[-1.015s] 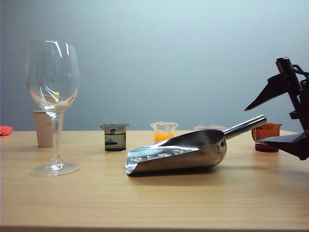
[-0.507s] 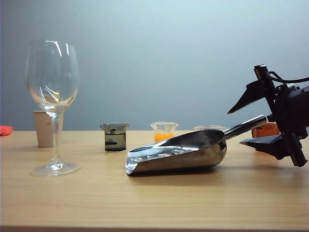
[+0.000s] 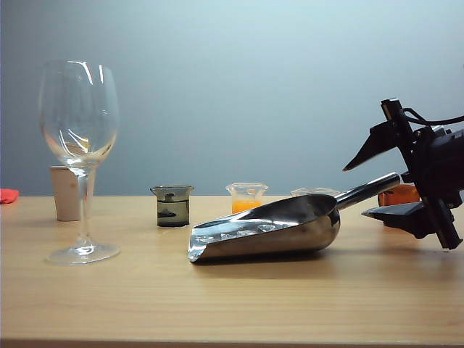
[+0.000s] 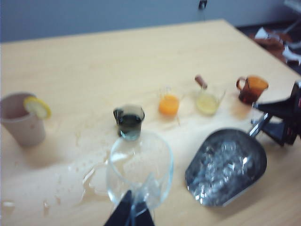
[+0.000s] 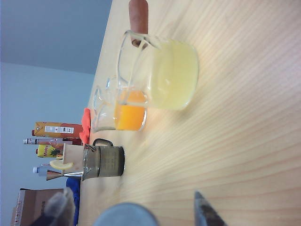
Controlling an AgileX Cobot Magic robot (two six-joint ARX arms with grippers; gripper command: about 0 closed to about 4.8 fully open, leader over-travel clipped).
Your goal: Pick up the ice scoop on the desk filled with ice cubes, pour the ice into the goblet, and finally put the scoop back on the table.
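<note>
The right gripper (image 3: pixel 384 185) reaches in from the right counter (image 3: pixel 239 304) edge, jaws spread above and below the handle tip of the ice scoop (image 3: pixel 279 228), which lies loaded mid-counter. The left gripper (image 4: pixel 130 214) hangs over the goblet (image 3: pixel 80 156); its jaws are closed. Bare counter lies in front.
</note>
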